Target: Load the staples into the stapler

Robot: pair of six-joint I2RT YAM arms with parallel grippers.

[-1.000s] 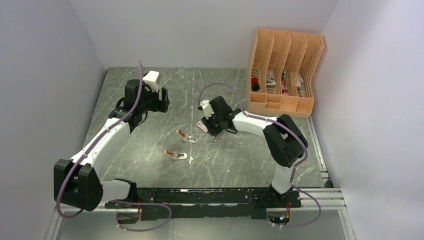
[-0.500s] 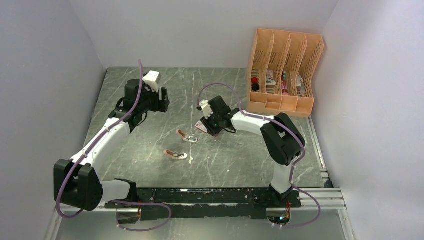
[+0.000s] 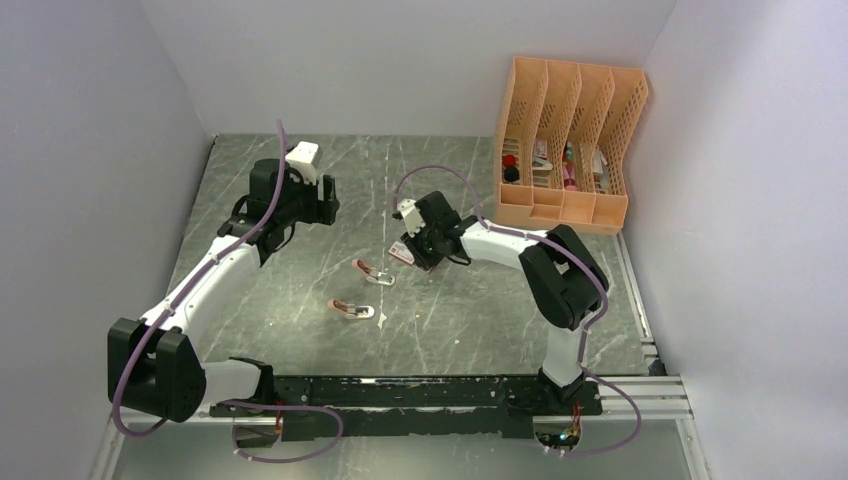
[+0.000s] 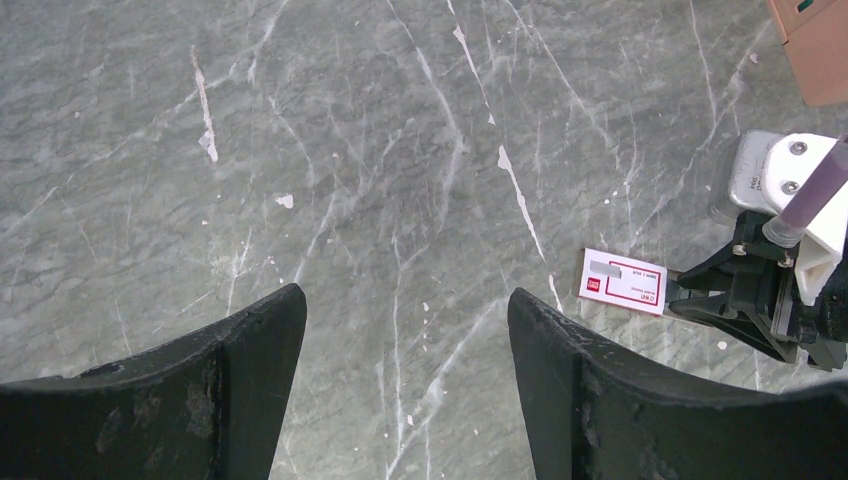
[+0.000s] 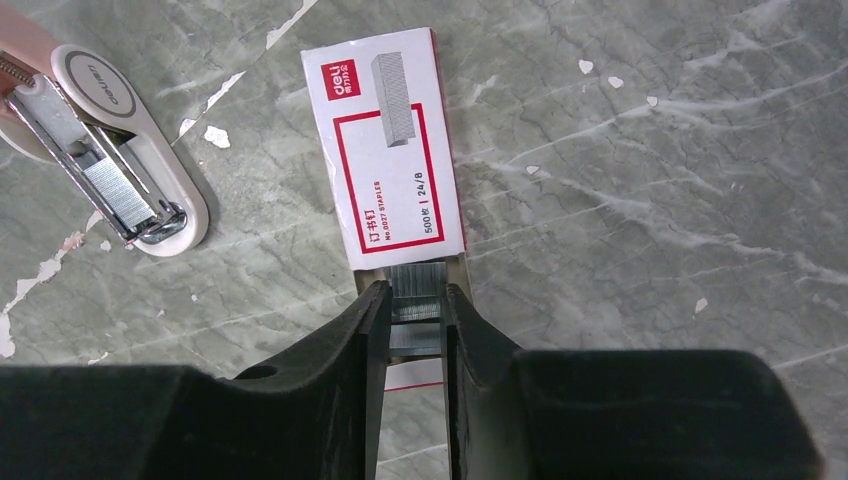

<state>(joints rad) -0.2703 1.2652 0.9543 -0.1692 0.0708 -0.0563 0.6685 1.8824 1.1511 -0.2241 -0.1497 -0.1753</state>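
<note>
The red-and-white staple box [image 5: 390, 150] lies flat on the marble table, its greyish inner tray pulled out toward my right gripper [image 5: 416, 297]. That gripper's jaws press on both sides of the silvery staples [image 5: 415, 283] in the tray. An open pink-and-white stapler [image 5: 110, 170] lies left of the box with its metal magazine exposed. From above, the box [image 3: 403, 252] sits at the right gripper [image 3: 418, 256], with that stapler [image 3: 373, 272] just left of it. My left gripper [image 4: 405, 300] hangs open over bare table, well left of the box [image 4: 623, 282].
A second open stapler [image 3: 350, 309] lies nearer the arm bases. A salmon-coloured file organiser [image 3: 565, 140] with small items stands at the back right. Grey walls enclose the table on three sides.
The right gripper's jaws have narrowed onto the staple strip and the wrist has crept slightly left. The left arm has stayed still.
</note>
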